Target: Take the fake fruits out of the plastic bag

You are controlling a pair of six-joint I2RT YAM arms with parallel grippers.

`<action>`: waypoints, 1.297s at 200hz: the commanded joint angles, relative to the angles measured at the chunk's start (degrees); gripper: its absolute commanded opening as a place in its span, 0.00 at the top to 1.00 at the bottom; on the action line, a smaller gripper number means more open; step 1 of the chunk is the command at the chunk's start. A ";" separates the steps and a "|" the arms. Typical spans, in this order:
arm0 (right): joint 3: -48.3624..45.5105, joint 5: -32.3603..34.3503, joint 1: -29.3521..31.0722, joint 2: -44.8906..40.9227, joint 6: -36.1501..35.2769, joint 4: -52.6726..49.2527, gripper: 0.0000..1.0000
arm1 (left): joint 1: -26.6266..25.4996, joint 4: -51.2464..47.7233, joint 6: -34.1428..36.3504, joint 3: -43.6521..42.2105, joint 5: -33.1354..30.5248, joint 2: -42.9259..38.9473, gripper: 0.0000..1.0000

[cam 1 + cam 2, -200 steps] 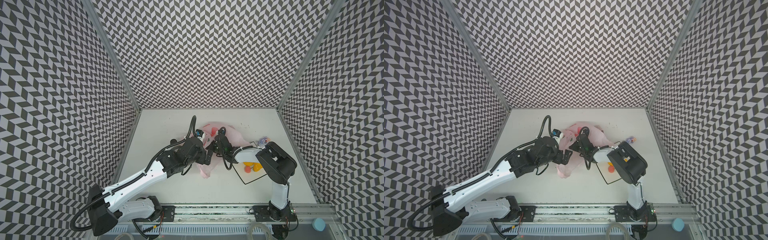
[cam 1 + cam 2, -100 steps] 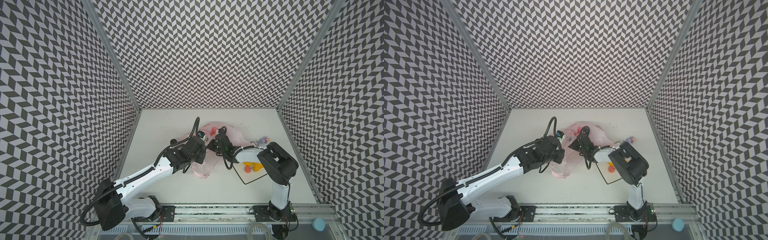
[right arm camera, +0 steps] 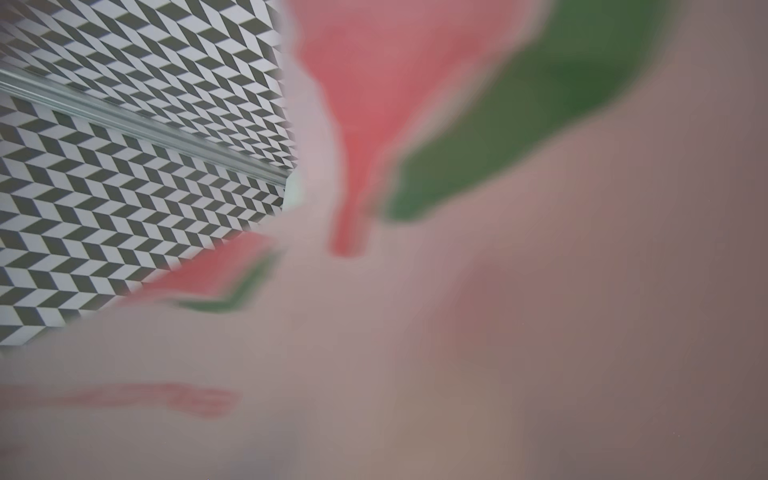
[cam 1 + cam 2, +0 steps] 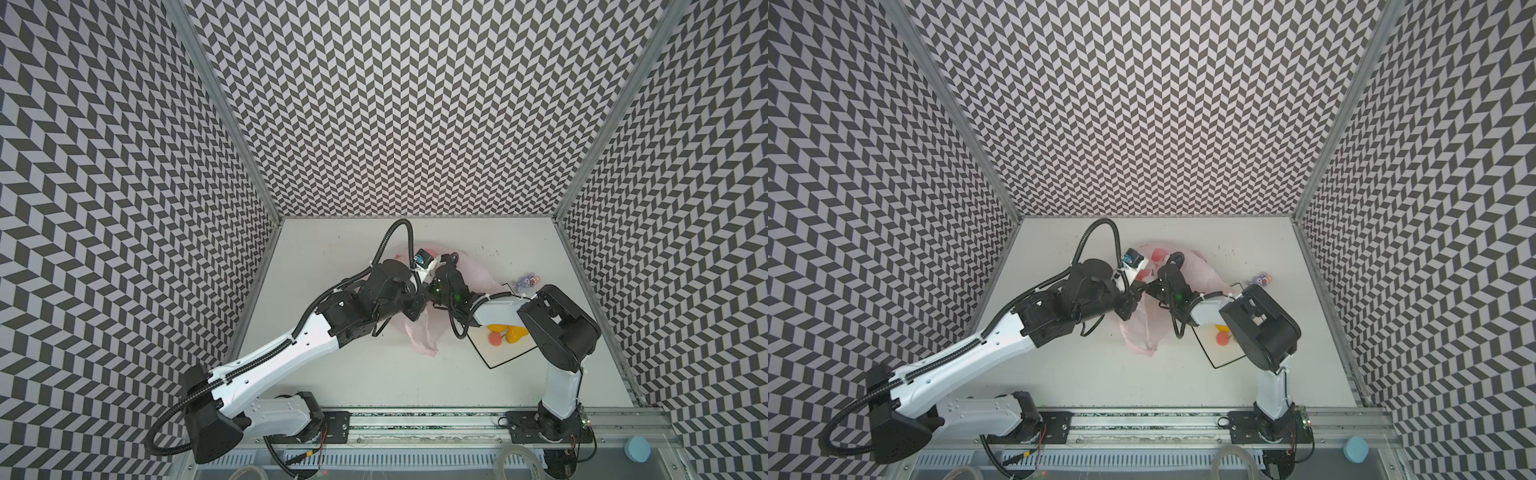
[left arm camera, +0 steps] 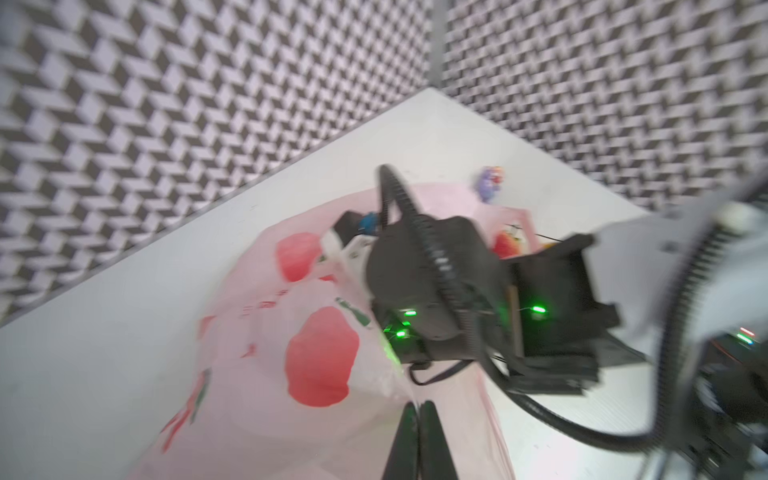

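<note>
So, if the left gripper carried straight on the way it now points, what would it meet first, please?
Most likely the plastic bag: the left gripper, shut, has its tips at the pink film. Just beyond stands the right arm's black wrist, though the blurred wrist view leaves the depth between them unclear.

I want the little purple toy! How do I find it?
Find the white table, then the square black-rimmed plate on its right side. The toy sits on the table just past the plate's far corner. It is the only purple thing; the plate's fruits are orange, yellow and red.
</note>
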 commanded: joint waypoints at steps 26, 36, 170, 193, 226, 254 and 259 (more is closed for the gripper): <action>-1.33 1.52 0.11 0.28 -1.95 0.45 0.21 | 3.57 8.35 -0.05 -18.38 8.46 -11.82 1.00; -0.69 1.53 0.43 1.24 -2.42 0.00 0.21 | 4.68 7.36 -1.65 -20.00 7.05 -13.00 1.00; 6.96 7.70 7.78 3.94 -20.31 -12.49 0.24 | 5.84 6.97 -15.80 -30.44 -0.91 -21.53 1.00; 6.51 8.31 9.23 3.80 -23.51 -14.12 0.26 | 5.83 8.74 -16.45 -30.85 -2.04 -20.77 1.00; 6.95 9.92 10.63 3.94 -25.74 -16.06 0.30 | 5.88 10.01 -17.87 -30.79 -3.85 -20.29 1.00; 7.68 11.66 11.07 4.98 -26.72 -17.69 0.38 | 5.89 9.96 -19.02 -30.80 -5.60 -20.70 1.00; 7.92 12.26 11.11 5.24 -26.65 -18.21 0.40 | 5.92 9.95 -19.13 -30.87 -5.86 -20.73 1.00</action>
